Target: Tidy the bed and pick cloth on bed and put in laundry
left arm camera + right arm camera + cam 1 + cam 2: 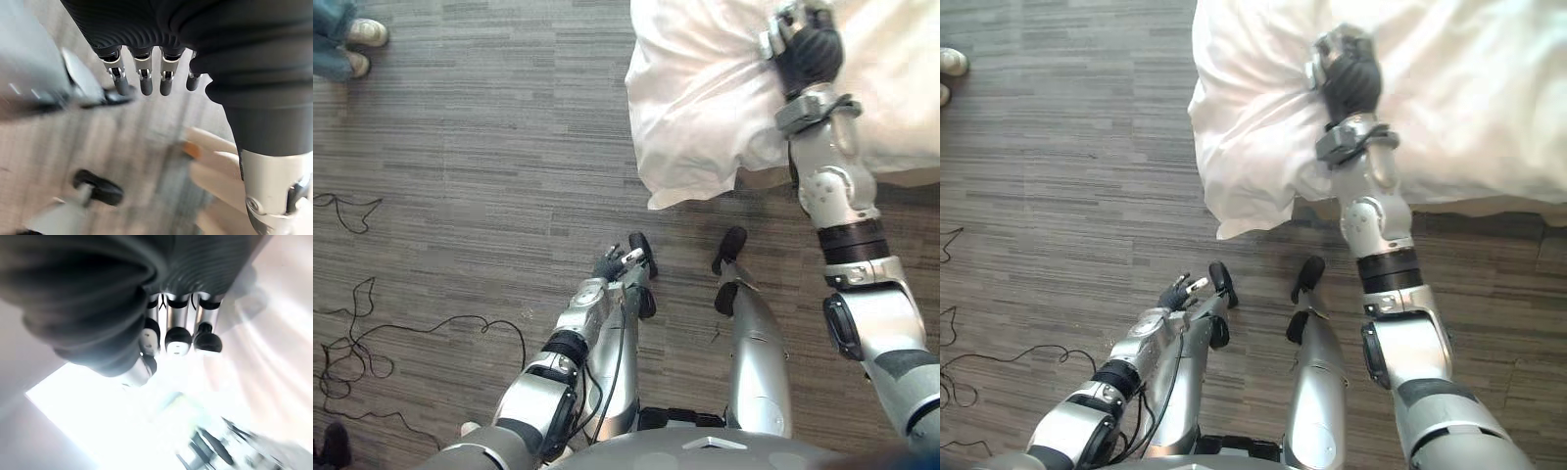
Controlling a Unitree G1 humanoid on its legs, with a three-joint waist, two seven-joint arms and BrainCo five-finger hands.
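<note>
A white duvet (705,108) covers the corner of the bed at the upper right, and its corner hangs over the edge toward the floor. My right hand (808,49) is moving fast over the duvet, a little in from that corner. Its fingers (178,335) are curled into the white cloth, and creases fan out from the hand (1349,78). My left hand (612,264) hangs low over the floor, apart from the bed, its fingers (142,83) straight and holding nothing.
Grey striped floor (489,176) spreads to the left of the bed. A person's shoes (362,39) stand at the far upper left. The duvet's hanging corner (1229,225) ends well above the floor.
</note>
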